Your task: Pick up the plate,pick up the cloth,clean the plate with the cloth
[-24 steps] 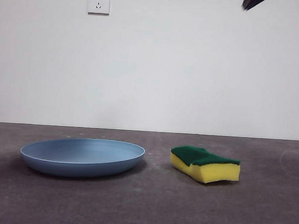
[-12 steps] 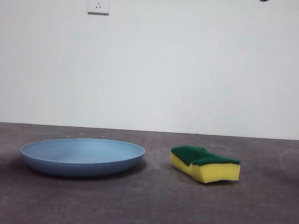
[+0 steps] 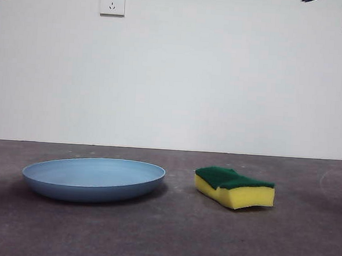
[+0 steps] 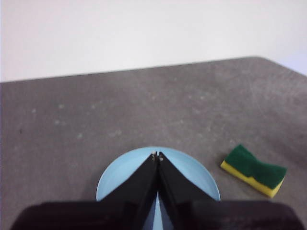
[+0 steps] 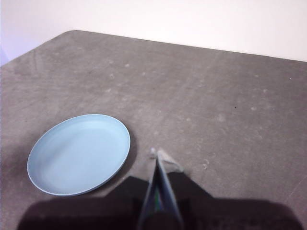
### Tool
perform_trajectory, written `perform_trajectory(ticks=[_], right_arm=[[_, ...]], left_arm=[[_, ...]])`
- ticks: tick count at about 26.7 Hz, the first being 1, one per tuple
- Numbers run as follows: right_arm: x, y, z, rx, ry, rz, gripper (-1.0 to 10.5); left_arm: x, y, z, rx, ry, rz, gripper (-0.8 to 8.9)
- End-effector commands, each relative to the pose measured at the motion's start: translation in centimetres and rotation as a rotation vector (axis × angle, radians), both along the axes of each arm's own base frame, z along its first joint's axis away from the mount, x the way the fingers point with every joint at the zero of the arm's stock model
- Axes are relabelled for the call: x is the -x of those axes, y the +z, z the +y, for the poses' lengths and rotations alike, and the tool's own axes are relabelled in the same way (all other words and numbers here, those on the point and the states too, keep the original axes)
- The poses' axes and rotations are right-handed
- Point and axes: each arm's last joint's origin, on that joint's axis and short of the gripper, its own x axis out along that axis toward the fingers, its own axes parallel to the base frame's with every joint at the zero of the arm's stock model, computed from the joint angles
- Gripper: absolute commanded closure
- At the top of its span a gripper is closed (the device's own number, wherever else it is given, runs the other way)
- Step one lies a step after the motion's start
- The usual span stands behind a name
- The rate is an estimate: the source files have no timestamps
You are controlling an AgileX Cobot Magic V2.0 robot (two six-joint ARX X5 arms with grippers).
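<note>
Two things lie on the grey table (image 3: pixel 170 238): the plate (image 3: pixel 93 179) at lower left of the front view, the cloth (image 3: pixel 234 188) right of it, apart. Left gripper (image 4: pixel 157 157) and right gripper (image 5: pixel 156 154) hang high above, jaws closed, empty.

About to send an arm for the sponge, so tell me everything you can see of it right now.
The sponge is a rectangular block of yellow foam topped by a dark green scouring layer, with wavy edges. It lies flat on the grey table, green side up, beside the light blue plate with a clear gap between them. Nothing touches it but the table. The left wrist view shows it whole; in the right wrist view it is mostly hidden behind the right claw.
</note>
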Motion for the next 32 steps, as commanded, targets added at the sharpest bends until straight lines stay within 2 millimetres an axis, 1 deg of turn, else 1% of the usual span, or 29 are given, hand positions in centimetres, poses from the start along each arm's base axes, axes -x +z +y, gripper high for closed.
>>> perform_trajectory(ticks=[1,10,14,16,19,24,27,32], right_arm=[[0.0,-0.2,0.0,-0.003,-0.003,-0.001,9.6],[0.0,-0.2,0.0,-0.003,-0.003,-0.001,9.6],[0.0,-0.2,0.0,-0.003,-0.003,-0.001,9.6],[0.0,-0.1,0.0,-0.003,-0.003,-0.002,9.6],[0.0,-0.2,0.0,-0.003,-0.003,-0.001,9.6],[0.0,-0.2,0.0,-0.003,-0.003,-0.001,9.6],[0.0,-0.2,0.0,-0.003,-0.003,-0.001,9.6],[0.0,-0.2,0.0,-0.003,-0.003,-0.001,9.6]], left_arm=[[-0.1,-0.6,-0.1,-0.023,-0.001,0.029,8.17],[0.0,-1.2,0.0,-0.061,-0.001,0.092,8.17],[0.0,-1.4,0.0,-0.073,-0.003,0.104,8.17],[0.0,-1.4,0.0,-0.11,-0.007,0.087,8.17],[0.1,-0.9,0.7,-0.099,0.043,0.041,8.17],[0.0,-0.5,2.5,-0.035,0.112,-0.002,8.17],[0.2,-1.2,3.5,-0.036,0.175,-0.008,8.17],[0.7,-3.7,4.4,-0.028,0.262,-0.042,8.17]])
